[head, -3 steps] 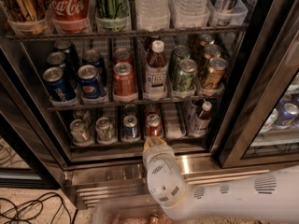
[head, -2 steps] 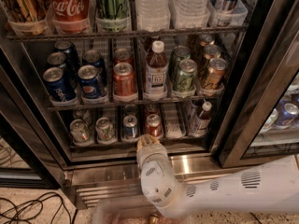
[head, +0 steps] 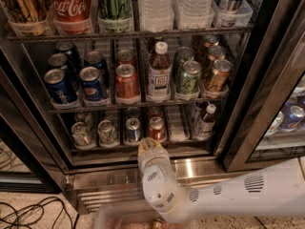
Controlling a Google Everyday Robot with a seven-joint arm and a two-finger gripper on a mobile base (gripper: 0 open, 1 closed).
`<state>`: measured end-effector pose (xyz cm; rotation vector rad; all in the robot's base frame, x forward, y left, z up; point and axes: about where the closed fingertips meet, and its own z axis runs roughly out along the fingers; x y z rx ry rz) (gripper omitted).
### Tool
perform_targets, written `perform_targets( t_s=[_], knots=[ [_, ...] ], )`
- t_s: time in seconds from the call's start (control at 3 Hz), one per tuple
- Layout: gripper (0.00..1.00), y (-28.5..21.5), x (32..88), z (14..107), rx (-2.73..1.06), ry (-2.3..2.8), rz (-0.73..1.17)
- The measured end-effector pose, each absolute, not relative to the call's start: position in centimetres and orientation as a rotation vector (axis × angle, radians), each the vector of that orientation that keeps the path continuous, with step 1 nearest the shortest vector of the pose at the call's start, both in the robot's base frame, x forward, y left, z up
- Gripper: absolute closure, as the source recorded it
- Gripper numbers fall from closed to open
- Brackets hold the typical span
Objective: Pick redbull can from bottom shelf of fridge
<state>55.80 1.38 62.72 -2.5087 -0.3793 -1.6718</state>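
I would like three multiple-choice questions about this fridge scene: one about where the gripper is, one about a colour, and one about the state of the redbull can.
1. Where is the gripper?
A. up at the Coca-Cola bottle
B. at the front edge of the bottom shelf, close to the redbull can
C. beside the Pepsi cans

2. What colour is the cap of the bottle beside the orange can?
A. green
B. black
C. white

3. How is the redbull can?
A. upright in its lane
B. lying on its side
C. hanging in the air

Answers:
1 B: the gripper sits low, right before that shelf.
2 C: the cap is plainly white.
3 A: its silver top faces up and it stands on the shelf.
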Motion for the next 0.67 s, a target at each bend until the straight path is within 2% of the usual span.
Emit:
perform_targets(
  t_s=[0.67],
  knots=[
    [1.00,4.0,56.2,62.4,-2.405,-0.503,-1.728]
  ],
)
